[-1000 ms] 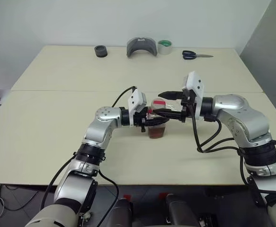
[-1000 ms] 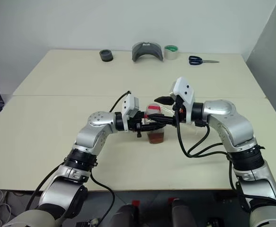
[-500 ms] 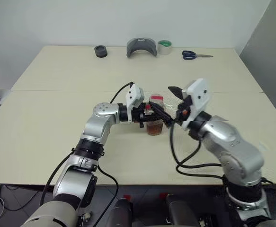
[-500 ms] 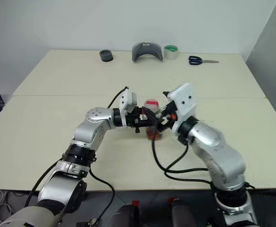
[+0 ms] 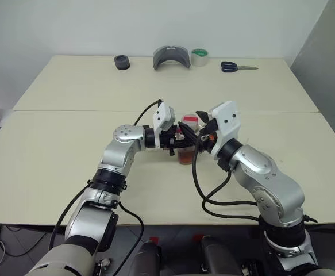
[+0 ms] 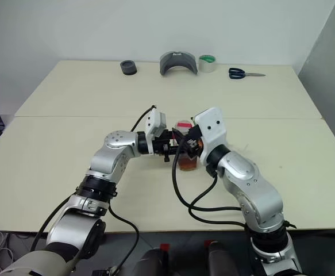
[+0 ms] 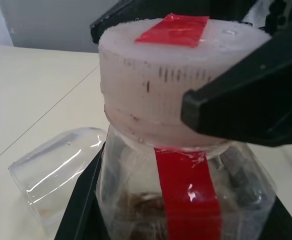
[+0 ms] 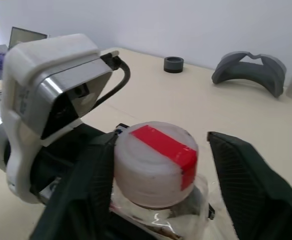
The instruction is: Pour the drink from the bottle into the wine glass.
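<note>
Left eye view: left gripper point(image 5: 177, 141) clamped tight on the bottle point(image 5: 187, 150) body, holding it upright at mid-desk point(image 5: 69, 144). Bottle's white cap point(image 8: 153, 162) with red strip still on; reddish-brown drink point(image 6: 188, 165) sits low in the bottle. Right gripper point(image 8: 158, 170) at the cap, its fingers point(image 8: 246, 180) either side of it, one finger's side with a clear gap, so partly open, not gripping. Left wrist view: wine glass point(image 7: 55, 172) beside the bottle, lying tipped on the desk. Far edge of desk, left to right: black roll point(image 5: 122, 62), grey curved holder point(image 5: 172, 57), green tape roll point(image 5: 200, 56), blue scissors point(image 5: 236, 67).
</note>
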Controlling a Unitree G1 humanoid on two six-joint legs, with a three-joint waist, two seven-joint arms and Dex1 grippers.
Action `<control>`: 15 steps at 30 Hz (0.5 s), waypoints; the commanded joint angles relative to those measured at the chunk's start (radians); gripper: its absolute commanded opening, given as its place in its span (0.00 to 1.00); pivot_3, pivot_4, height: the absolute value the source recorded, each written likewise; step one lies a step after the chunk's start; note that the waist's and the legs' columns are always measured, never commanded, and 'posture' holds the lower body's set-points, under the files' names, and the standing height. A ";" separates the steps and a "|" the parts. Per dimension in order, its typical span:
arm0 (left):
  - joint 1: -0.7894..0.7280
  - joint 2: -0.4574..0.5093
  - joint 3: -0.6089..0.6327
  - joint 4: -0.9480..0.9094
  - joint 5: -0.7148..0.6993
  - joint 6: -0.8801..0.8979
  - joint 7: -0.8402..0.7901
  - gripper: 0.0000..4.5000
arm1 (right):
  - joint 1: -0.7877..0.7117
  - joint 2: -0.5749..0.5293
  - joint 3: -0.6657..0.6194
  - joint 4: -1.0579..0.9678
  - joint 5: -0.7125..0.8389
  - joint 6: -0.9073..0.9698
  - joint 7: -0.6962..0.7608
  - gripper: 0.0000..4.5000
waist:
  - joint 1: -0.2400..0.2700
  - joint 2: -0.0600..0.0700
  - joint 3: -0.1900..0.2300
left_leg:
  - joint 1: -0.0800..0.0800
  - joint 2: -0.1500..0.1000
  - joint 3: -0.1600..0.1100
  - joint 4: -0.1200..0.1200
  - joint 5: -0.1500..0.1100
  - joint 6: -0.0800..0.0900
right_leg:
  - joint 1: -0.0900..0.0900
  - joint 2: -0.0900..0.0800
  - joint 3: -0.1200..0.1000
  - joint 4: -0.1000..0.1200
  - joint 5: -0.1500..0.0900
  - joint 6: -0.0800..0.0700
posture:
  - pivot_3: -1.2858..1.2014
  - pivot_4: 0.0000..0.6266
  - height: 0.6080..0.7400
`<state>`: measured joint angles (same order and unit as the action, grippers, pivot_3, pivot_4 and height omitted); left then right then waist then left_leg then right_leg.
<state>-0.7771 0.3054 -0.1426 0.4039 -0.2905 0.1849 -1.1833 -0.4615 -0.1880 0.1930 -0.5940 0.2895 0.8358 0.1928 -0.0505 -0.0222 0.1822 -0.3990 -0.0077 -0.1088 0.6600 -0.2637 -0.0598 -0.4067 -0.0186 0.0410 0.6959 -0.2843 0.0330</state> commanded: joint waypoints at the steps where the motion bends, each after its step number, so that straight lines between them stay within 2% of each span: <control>1: -0.007 -0.003 0.015 -0.041 -0.011 -0.024 0.001 0.39 | -0.026 -0.009 -0.012 -0.004 -0.005 -0.023 0.019 0.42 | 0.000 0.000 0.000 | 0.000 0.000 0.000 0.000 0.000 0.000 | 0.000 0.000 0.000 0.000 0.000 0.000 | 0.52 0.24 1.00; 5: -0.001 0.004 0.013 -0.051 -0.018 -0.020 -0.010 0.39 | -0.062 -0.098 -0.003 0.050 0.017 -0.099 0.174 0.41 | -0.001 0.000 0.000 | 0.000 0.000 0.000 0.000 0.000 0.000 | 0.000 0.000 0.000 0.000 0.000 0.000 | 0.52 0.24 1.00; 8: -0.003 0.015 0.005 -0.055 -0.023 -0.016 -0.037 0.39 | -0.121 -0.224 -0.035 0.165 0.087 -0.183 0.420 0.41 | -0.001 0.000 0.000 | 0.000 0.000 0.000 0.000 0.000 0.000 | 0.000 0.000 0.000 0.000 0.000 0.000 | 0.52 0.24 1.00; 12: -0.009 0.022 0.003 -0.045 -0.021 -0.023 -0.065 0.39 | -0.211 -0.321 -0.081 0.332 0.230 -0.170 0.685 0.41 | -0.003 0.000 0.000 | 0.000 0.000 0.000 0.000 0.000 0.000 | 0.001 0.000 -0.001 -0.001 0.000 0.000 | 0.52 0.24 1.00; 15: -0.017 0.018 0.006 -0.032 -0.018 -0.035 -0.068 0.39 | -0.246 -0.365 -0.069 0.372 0.243 -0.178 0.767 0.41 | -0.003 0.001 0.001 | 0.000 0.000 0.000 0.000 0.000 0.001 | 0.001 0.000 -0.001 -0.001 0.000 0.000 | 0.52 0.24 1.00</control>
<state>-0.7670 0.3104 -0.1679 0.3881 -0.2948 0.1672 -1.2558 -0.6909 -0.5266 0.1401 -0.2100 0.5060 0.6703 0.8912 -0.0538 -0.0217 0.1827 -0.3989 -0.0077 -0.1088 0.6599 -0.2641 -0.0591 -0.4060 -0.0183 0.0404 0.6953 -0.2843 0.0329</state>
